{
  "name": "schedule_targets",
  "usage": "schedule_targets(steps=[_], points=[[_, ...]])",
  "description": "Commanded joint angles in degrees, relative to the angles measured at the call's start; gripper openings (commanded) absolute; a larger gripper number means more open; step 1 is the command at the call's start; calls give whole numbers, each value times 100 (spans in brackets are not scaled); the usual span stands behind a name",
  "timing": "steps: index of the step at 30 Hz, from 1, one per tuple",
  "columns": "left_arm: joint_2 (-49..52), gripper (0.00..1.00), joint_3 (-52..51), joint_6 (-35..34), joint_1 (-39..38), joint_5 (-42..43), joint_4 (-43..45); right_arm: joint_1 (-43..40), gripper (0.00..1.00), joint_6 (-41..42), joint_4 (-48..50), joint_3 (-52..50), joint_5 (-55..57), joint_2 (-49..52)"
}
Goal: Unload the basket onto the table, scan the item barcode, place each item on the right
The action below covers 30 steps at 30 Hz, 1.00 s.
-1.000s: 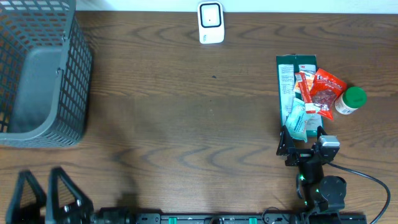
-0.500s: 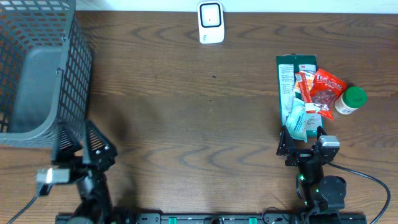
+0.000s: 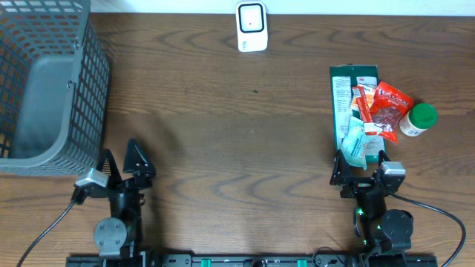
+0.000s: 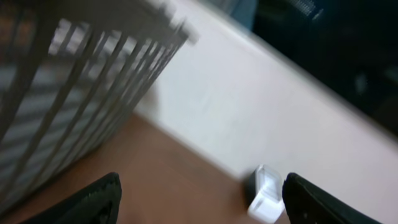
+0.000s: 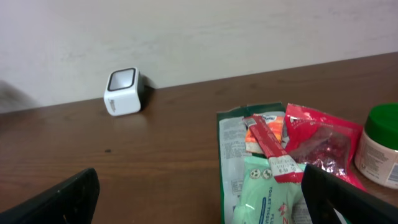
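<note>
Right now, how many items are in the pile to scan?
6, clustered at right: dark green pack, orange sachet, red stick packet, red bag, mint pouch, green-lidded jar. More may hide underneath.

the left wrist view is blurred, leaving the basket [image 4: 74, 99] and scanner [image 4: 264, 200] soft. the jar [image 5: 379, 146] is cut by the right edge; print on the green packet [image 5: 231, 155] is too small to read.

The pale green packet [image 5: 266, 186] has the word "TOILET" printed near its lower edge. It lies on top of the dark green flat pack [image 5: 231, 146], whose white print is too small to read. The print on the red packets [image 5: 320, 140], just beside the dark green flat pack, is also too small to read.
</note>
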Motion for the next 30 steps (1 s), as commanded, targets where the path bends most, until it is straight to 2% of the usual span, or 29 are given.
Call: schedule_targets(steps=[1,7,17,30], points=[[-48,83,-11,273,31,221,-422,-35,99,0,-26,-7,-26,-37],[-48,83,-11,1322,31,492,-745,-35,99,0,-26,-7,-26,-37],[-48,83,-11,2417,28,621,-800,-35,99,0,-26,-7,-26,-37],[-48,83,-11,2540,-149,796,-1237,-33,99,0,-26,-7,-26,-31]])
